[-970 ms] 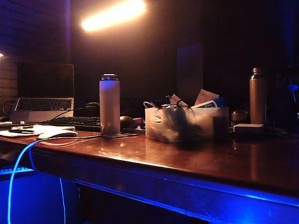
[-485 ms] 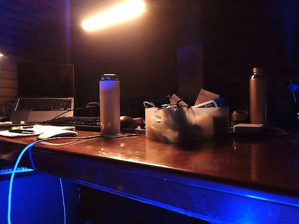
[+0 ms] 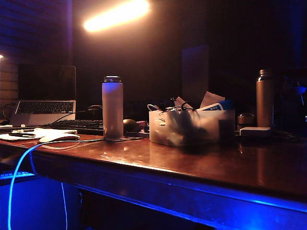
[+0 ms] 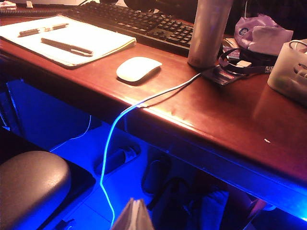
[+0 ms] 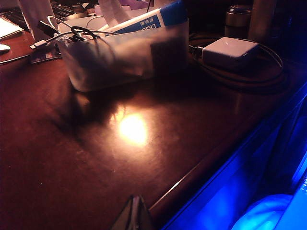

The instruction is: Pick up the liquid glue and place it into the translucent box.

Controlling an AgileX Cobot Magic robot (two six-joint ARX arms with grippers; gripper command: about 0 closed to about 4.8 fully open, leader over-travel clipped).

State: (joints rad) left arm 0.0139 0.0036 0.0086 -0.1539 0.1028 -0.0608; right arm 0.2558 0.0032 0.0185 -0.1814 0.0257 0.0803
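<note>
The liquid glue (image 5: pixel 144 21), a white bottle with a blue label, lies tilted inside the translucent box (image 5: pixel 120 57), its upper end resting on the rim. From the exterior view the glue (image 3: pixel 211 107) pokes above the box (image 3: pixel 192 127) among dark cables and papers. My right gripper (image 5: pixel 135 213) is shut and empty, low over the table's near edge, well short of the box. My left gripper (image 4: pixel 135 215) is shut and empty, out past the table edge over the floor; a corner of the box (image 4: pixel 292 72) shows far off. Neither gripper appears in the exterior view.
A plain white flask (image 3: pixel 112 108) stands left of the box, a brown bottle (image 3: pixel 264 98) to its right. A keyboard (image 4: pixel 139 24), white mouse (image 4: pixel 138 68), notepad with pens (image 4: pixel 67 38) and glowing cable (image 4: pixel 115 143) fill the left side. A white power adapter (image 5: pixel 230 50) lies beside the box.
</note>
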